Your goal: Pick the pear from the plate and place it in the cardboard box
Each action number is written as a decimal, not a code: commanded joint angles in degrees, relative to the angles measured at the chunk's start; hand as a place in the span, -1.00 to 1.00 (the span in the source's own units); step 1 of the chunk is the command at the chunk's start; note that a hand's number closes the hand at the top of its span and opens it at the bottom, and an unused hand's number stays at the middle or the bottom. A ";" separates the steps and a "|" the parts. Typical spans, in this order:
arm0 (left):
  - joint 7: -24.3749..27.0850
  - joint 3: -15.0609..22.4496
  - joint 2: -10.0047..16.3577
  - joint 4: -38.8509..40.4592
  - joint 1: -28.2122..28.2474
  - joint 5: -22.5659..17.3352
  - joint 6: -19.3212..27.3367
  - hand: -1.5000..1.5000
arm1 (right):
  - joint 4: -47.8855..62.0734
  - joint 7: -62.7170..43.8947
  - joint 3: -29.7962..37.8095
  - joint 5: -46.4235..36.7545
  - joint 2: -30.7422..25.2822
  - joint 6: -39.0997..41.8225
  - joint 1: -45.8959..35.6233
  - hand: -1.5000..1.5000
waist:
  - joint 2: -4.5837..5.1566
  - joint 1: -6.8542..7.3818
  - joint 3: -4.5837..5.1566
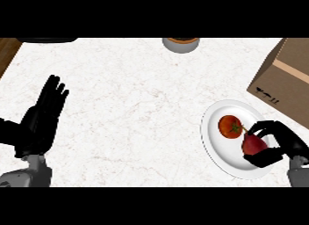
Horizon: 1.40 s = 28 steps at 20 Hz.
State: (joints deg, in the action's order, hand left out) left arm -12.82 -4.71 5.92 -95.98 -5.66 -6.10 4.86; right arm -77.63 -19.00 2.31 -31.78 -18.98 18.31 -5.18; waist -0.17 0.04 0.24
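Right hand (283, 139) is curled round the dark red pear (252, 145), fingers showing above and below it. The pear is on the white plate (223, 154) just beside a tomato (230, 126), and the left hand (44, 115) is open with fingers straight, resting at the view's left. Risk as I judge it: the hand wraps only the pear's outer side, so on lift it may slip out toward the tomato, or the hand may nudge the tomato or drag the plate. The cardboard box (296, 70) stands near, beyond the plate, and its wall could catch the pear on a low carry.
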 commanded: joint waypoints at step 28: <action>-0.89 -1.88 0.72 -0.21 -0.37 0.18 1.04 0.00 | -55.79 54.79 -6.25 4.09 -26.35 -23.02 44.07 1.00 | -0.12 -2.46 -0.22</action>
State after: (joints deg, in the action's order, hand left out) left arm -13.34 -6.77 6.61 -96.34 -4.91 -6.40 5.46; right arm -129.04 36.69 -10.34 -37.51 -46.75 -4.68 35.21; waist -0.46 -2.59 0.01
